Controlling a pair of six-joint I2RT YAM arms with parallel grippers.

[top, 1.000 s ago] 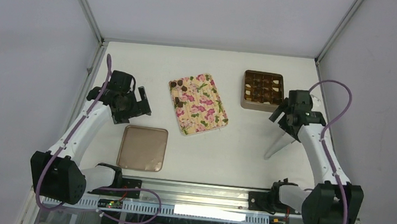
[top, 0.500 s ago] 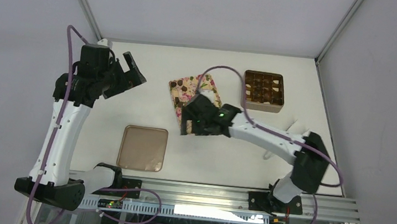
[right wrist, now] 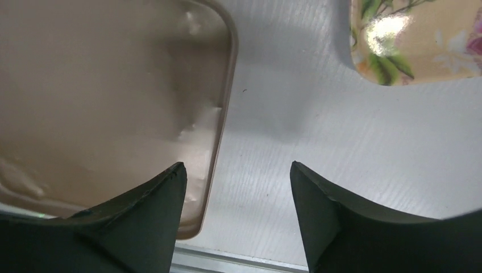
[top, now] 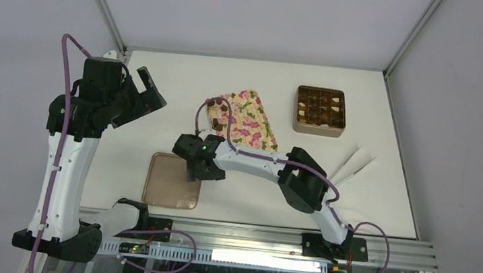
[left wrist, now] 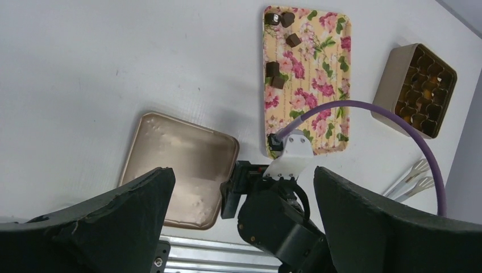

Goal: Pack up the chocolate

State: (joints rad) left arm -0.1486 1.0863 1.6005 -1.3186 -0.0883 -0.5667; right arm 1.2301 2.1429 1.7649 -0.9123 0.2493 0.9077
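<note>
Several small dark pieces of chocolate (top: 224,107) lie at the far left end of the flowered tray (top: 250,127); the left wrist view shows them (left wrist: 273,70) on that tray (left wrist: 310,85) too. My right gripper (top: 196,170) is low over the table at the right edge of the flat tan lid (top: 169,182). Its jaws (right wrist: 236,187) are open, one finger over the lid's rim (right wrist: 224,114), the other over bare table, nothing held. My left gripper (top: 152,93) hangs high above the table's left side, wide open (left wrist: 241,170) and empty.
The brown gridded box (top: 321,111) sits at the back right, some cells filled; it also shows in the left wrist view as the box (left wrist: 415,88). White tongs (top: 354,165) lie right of the tray. The metal rail (top: 249,235) runs along the near edge.
The right arm has swung from over the flowered tray down and left to the lid's right edge, and its jaws have narrowed a little. The left arm stays raised, shifted slightly left.
</note>
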